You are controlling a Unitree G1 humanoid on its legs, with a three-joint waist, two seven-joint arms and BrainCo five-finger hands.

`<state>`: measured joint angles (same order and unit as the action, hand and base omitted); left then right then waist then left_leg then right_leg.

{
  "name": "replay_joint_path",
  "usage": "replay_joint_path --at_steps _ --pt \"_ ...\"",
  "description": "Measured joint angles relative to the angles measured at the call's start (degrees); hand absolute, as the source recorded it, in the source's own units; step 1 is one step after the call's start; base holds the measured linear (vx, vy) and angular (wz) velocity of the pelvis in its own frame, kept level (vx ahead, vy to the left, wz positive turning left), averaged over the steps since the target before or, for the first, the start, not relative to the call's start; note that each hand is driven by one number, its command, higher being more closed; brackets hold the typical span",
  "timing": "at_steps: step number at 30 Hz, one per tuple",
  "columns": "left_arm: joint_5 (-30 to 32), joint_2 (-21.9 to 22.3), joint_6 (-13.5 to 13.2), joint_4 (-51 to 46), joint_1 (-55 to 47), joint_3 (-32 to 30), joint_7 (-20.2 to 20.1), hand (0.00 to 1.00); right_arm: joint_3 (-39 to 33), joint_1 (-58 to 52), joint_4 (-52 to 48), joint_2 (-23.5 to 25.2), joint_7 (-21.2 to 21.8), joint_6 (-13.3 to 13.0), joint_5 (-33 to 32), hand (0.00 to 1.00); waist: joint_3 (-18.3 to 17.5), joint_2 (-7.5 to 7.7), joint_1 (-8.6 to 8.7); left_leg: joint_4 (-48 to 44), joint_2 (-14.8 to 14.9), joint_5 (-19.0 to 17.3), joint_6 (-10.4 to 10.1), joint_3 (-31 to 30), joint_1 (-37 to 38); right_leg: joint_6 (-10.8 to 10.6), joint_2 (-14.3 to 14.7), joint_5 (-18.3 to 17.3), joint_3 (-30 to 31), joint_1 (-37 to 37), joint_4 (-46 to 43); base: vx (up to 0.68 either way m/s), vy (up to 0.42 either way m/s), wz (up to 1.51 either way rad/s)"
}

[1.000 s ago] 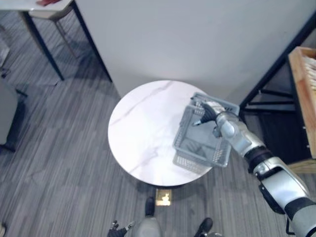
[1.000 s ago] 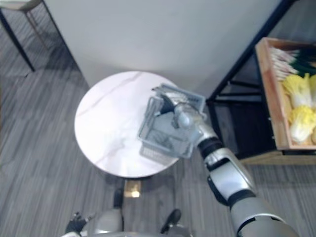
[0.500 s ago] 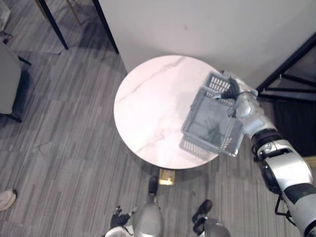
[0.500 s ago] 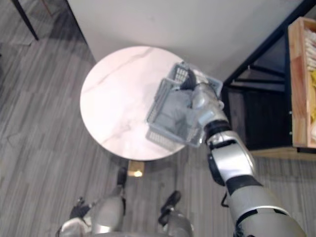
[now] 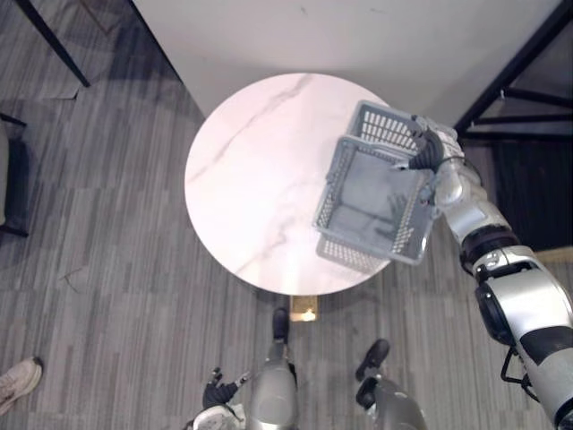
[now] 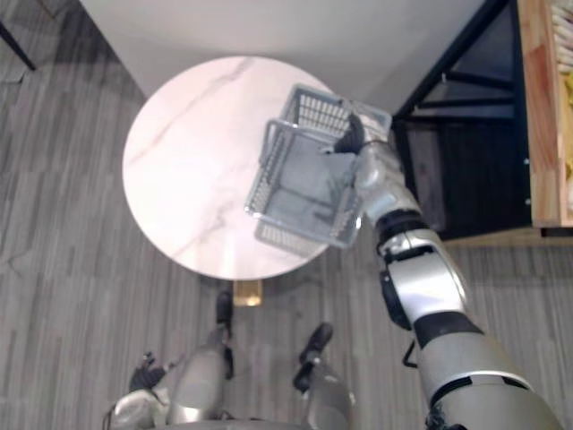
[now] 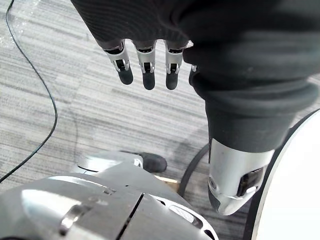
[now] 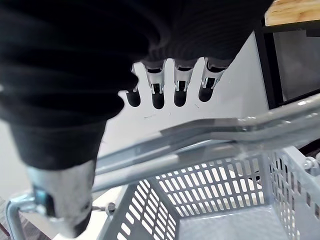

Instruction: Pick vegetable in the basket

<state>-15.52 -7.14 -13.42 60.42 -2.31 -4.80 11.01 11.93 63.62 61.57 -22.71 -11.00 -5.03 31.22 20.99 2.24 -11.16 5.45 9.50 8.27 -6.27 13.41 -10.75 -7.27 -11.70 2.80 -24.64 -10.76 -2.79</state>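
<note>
Right hand (image 5: 430, 154) fingers (image 8: 158, 96) open round handle (image 8: 215, 131) of empty grey mesh basket (image 5: 376, 204), tilted over worktop (image 5: 255, 170) edge; left hand (image 7: 145, 62) fingers released. Risk: loose hook grip, basket swinging, slipping off

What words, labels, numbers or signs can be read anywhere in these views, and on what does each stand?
Readable text: none in any view.
Grey basket, its handle in the open right hand: no label or print seen.
White marble table: veining, no writing.
Small yellowish square at the table's foot: too small to tell whether it bears print.
Wooden crate: no marking seen.
</note>
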Motion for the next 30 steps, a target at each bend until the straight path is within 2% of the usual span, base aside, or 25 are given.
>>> replay_joint_path --at_steps 3,14,18,19,30 --pt "0.00 0.17 -0.23 0.00 0.15 0.20 0.04 0.00 0.49 0.00 0.00 0.03 0.05 0.02 0.26 0.00 0.39 -0.44 -0.02 0.00 0.17 0.00 -0.01 0.04 0.00 0.01 0.17 0.00 0.03 -0.04 0.00 0.00 0.000 0.00" --pt "0.02 0.06 -0.31 0.00 0.99 0.81 0.69 0.00 2.14 0.00 -0.40 1.22 -0.42 -0.01 0.50 0.00 2.04 -0.40 -0.23 0.00 0.00 -0.01 -0.03 0.05 -0.11 0.00 -0.02 0.00 0.13 -0.25 -0.09 0.00 0.000 0.00" --pt "0.03 0.05 -0.34 0.00 1.04 1.08 1.27 0.00 2.58 0.00 -0.40 1.21 -0.65 0.05 2.52 0.00 2.05 -0.41 -0.43 0.00 -0.04 -0.01 -0.03 -0.02 -0.41 0.00 -0.08 -0.02 0.15 -0.69 -0.37 0.00 0.000 0.00" --pt "0.03 0.05 -0.35 0.00 1.06 1.08 1.30 0.00 2.58 0.03 -0.42 1.20 -0.75 0.05 2.52 1.00 2.05 -0.41 -0.44 0.00 -0.04 -0.01 -0.03 -0.05 -0.57 0.00 -0.10 -0.02 0.15 -0.86 -0.46 0.00 0.000 0.00" --pt "0.47 0.11 -0.30 1.10 2.26 1.07 1.92 0.00 2.71 0.09 0.07 0.77 -1.06 0.87 3.37 1.00 2.07 -0.39 -1.62 -0.01 -0.21 0.04 -0.01 -0.78 -1.17 0.48 -0.64 -0.49 -0.01 -1.96 -2.31 0.00 0.001 0.02"
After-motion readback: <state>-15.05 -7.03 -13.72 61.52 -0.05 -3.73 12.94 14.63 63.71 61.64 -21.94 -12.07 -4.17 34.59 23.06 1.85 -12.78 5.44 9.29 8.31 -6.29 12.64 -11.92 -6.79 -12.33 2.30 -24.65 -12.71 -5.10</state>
